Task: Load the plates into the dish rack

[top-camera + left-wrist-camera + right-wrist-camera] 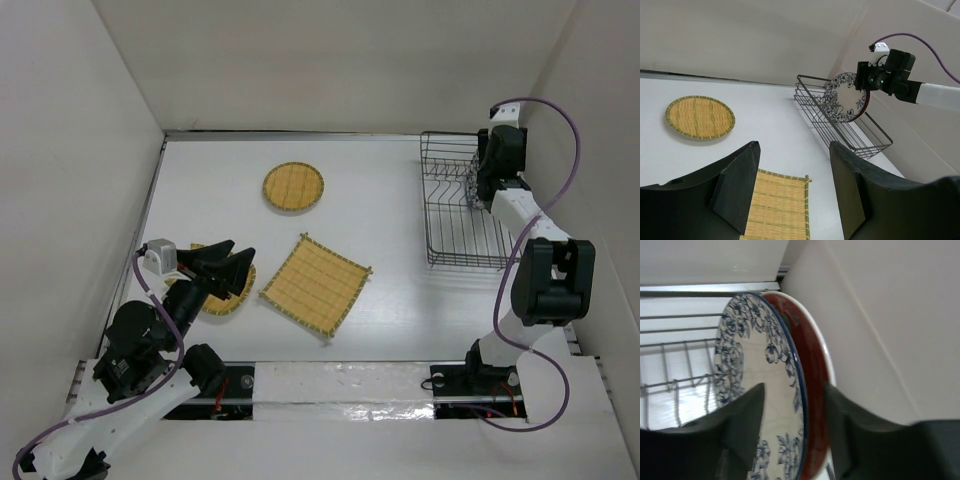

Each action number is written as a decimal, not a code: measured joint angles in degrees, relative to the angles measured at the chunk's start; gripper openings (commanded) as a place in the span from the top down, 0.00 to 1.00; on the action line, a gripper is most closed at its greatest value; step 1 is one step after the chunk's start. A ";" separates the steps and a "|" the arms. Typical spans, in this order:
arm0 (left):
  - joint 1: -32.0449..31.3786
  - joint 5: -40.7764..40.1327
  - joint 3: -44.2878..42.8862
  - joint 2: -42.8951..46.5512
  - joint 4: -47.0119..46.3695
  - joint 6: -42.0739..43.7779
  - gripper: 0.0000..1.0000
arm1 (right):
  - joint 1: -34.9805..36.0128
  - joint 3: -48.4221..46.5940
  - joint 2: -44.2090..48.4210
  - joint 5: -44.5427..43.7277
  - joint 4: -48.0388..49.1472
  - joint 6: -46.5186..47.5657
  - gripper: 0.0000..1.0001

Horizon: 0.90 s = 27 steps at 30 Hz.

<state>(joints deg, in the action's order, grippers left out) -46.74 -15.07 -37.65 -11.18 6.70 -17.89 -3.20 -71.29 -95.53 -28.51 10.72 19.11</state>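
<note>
Round woven disc [293, 187] — square mat [316, 284].

Bench [400, 320]: dish rack [462, 262] upper right, with front plate [755, 390] and back plate [815, 370] upright, close together, in its far end. Round disc [293, 187] upper centre; square mat [315, 285] below it; second disc [228, 303] left of mat.

Bamboo disc [233, 299] half-hidden beneath left tool [240, 253]

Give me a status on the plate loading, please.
Left gripper open, empty. Right gripper open around two plates in rack. Two bamboo discs, square mat not loaded.
</note>
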 measured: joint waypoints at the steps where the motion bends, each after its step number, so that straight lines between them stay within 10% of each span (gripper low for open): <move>1: 0.00 0.00 0.00 -0.11 0.00 0.00 0.45 | 0.00 0.00 0.07 0.44 0.02 -0.83 0.36; 12: 0.00 -0.44 0.00 -0.83 0.02 0.00 0.45 | 3.41 0.02 9.31 -1.42 2.75 -9.05 0.28; 16: 0.00 -0.98 0.00 -1.36 0.02 0.04 0.51 | 11.98 0.09 13.92 -0.66 3.96 -13.00 0.68; 17: 0.00 -1.20 0.00 -1.49 0.02 0.09 0.53 | 14.97 0.35 14.82 0.22 4.11 -14.58 0.97; 23: 0.00 -2.38 0.02 -2.03 -0.02 0.81 1.00 | 29.00 4.50 14.36 9.64 4.15 -25.14 1.00; 27: 0.00 -3.23 0.02 -2.60 -0.07 1.49 1.00 | 36.00 6.64 6.58 13.57 4.42 -32.30 0.94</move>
<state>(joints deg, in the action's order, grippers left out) -46.74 -18.31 -37.63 -13.78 6.63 -16.40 32.80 -64.64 -88.95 -14.94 15.14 -13.19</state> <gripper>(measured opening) 0.004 0.029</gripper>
